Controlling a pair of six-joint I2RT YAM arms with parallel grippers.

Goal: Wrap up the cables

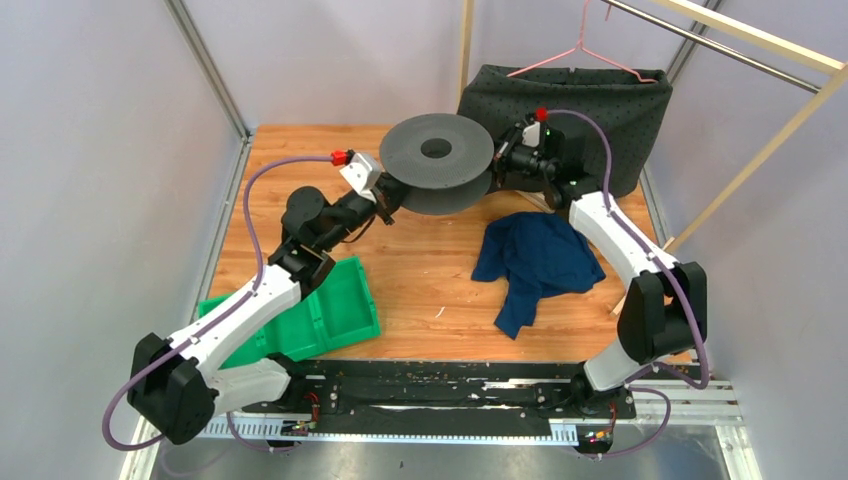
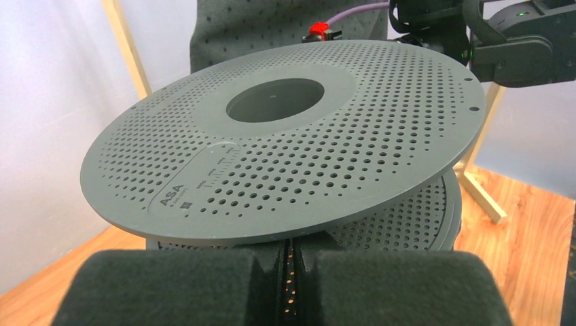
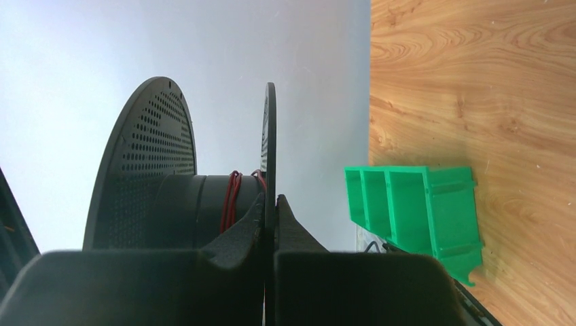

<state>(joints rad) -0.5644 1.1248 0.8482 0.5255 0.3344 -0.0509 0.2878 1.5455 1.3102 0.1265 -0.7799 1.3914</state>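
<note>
Red cables [image 3: 233,197] are wound in a few turns on the hub of the grey perforated spool [image 1: 436,150], which is held above the table's far end. The right gripper [image 3: 270,221] clamps one flange; the left gripper [image 2: 291,261] is closed to a slit beneath the rim. On the wooden table [image 1: 430,280] lie a blue cloth [image 1: 535,255] and a green bin [image 1: 335,310]. Pale walls enclose it.

I see free room in the middle of the table [image 1: 430,275]. The green bin [image 1: 330,310] fills the near left corner, the blue cloth [image 1: 535,258] lies by the right edge, and the spool [image 1: 436,160] blocks the far edge.
</note>
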